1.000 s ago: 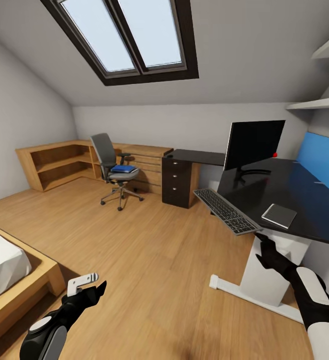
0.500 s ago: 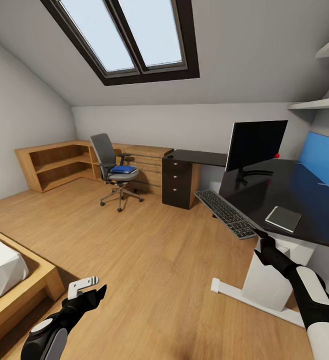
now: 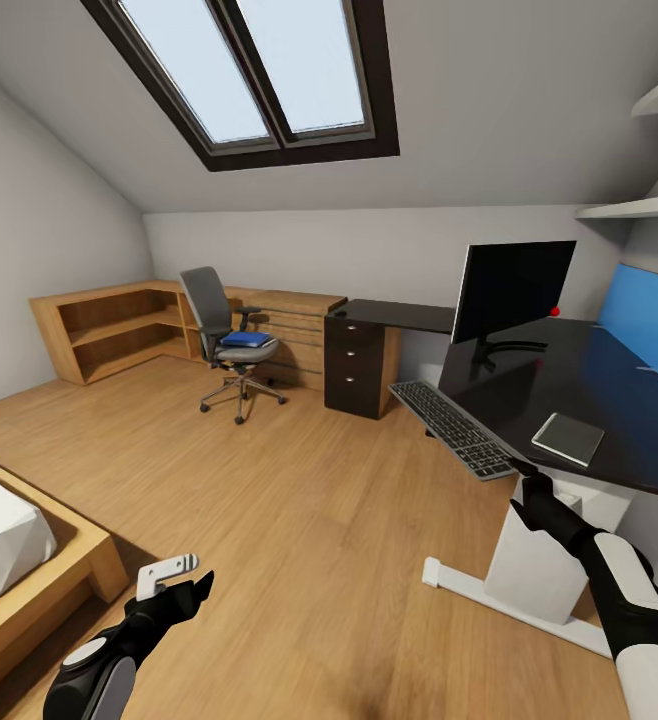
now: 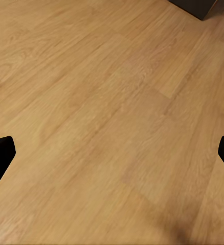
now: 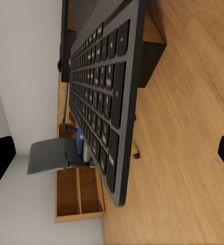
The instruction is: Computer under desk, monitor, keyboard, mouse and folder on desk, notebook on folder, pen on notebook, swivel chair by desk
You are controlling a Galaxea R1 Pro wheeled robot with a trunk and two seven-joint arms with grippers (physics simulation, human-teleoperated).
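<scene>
At right of frame, the right end effector (image 3: pixel 521 470) touches the slim silver-grey black-keyed keyboard (image 3: pixel 452 427) overhanging the black tabletop (image 3: pixel 569 385), fingers spread apart; the left end effector (image 3: pixel 182 578) hangs spread above the wood floor (image 3: pixel 299 500).

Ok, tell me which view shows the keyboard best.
The head view: the whole keyboard shows, overhanging the desk edge by the right gripper. The right wrist view shows it close but foreshortened; the left wrist view shows floor.

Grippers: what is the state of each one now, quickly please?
Left gripper: open, holding nothing.
Right gripper: open, at the near end of the keyboard, not clamped on it.
</scene>
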